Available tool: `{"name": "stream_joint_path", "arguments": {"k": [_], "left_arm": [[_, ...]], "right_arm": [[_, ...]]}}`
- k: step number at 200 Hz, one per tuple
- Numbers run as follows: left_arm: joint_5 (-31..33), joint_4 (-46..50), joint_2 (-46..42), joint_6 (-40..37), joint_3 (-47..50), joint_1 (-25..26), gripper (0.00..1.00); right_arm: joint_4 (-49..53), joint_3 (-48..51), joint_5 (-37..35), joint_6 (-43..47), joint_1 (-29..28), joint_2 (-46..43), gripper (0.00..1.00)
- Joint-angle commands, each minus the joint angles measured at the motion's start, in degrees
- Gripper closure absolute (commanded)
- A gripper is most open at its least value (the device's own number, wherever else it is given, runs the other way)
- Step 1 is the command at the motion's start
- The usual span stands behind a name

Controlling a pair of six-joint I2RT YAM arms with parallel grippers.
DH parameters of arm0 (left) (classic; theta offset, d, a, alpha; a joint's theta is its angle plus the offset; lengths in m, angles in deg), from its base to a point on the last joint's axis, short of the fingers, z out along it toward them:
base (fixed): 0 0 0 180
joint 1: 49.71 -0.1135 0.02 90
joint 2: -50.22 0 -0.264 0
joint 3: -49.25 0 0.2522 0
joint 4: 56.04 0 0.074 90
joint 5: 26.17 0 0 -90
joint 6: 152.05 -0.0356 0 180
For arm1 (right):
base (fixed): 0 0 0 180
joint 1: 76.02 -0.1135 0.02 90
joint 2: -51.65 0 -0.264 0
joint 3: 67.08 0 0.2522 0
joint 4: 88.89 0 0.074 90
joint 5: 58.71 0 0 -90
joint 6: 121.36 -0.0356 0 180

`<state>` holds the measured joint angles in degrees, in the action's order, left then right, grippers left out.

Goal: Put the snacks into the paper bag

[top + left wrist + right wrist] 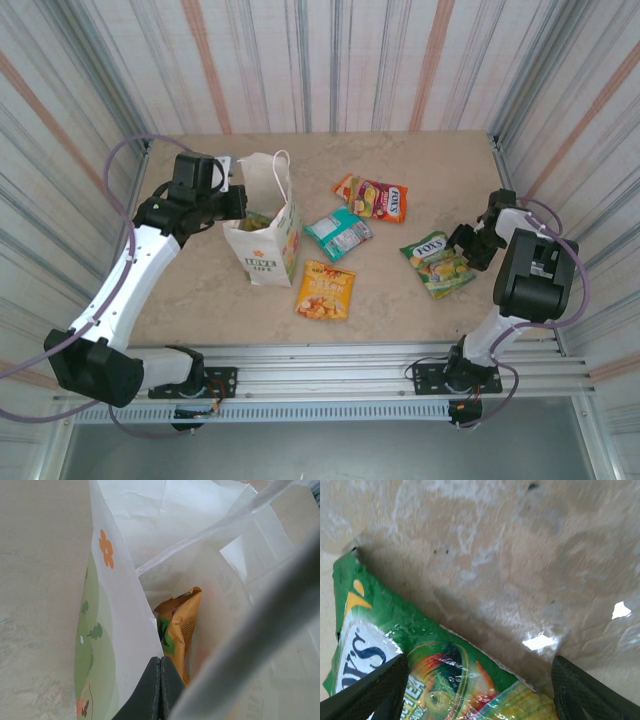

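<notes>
5 snacks [338,234] lie loose on the table [200,290]. The green packet [437,262], marked "FOX'S", sits directly beneath the right gripper [468,244] and reaches out to its left. That pincer's jaws stand wide and hold nothing, and in the right wrist view the packet's upper edge slants across the gap. This arm is by far the nearer. Further left of that pincer lie a teal packet [338,234], an orange packet [326,289] and a red-yellow packet [382,201] reading "FOX'S", which overlaps a small orange packet [345,186]. Beyond them stands the paper bag [263,250], printed "LOVE LIFE", its rim pinched in the closed left gripper [161,670], with a bagged packet [182,625] just ahead of the fingertips
</notes>
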<state>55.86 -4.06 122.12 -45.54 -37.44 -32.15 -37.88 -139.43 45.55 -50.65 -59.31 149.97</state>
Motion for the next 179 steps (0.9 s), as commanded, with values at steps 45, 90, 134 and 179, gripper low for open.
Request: {"name": "stream_joint_path", "arguments": {"k": [45,90,134,179], "left_arm": [[-1.34,0.11,-0.35,-0.17,0.68,-0.64,0.98],[-2.63,-0.52,0.00,-0.36,0.29,-0.64,0.98],[-2.50,-0.25,0.19,-0.94,-0.52,-0.69,0.98],[-2.18,-0.26,0.19,-0.96,-0.72,-0.73,0.98]], "right_arm": [[8.62,6.18,10.00,-2.19,-6.94,-9.14,0.27],[14.93,1.42,-3.55,0.45,-10.46,-10.88,0.28],[10.64,-0.08,-3.21,4.21,-9.50,-7.51,0.30],[7.84,-0.91,0.34,5.93,-9.32,-3.19,0.31]]}}
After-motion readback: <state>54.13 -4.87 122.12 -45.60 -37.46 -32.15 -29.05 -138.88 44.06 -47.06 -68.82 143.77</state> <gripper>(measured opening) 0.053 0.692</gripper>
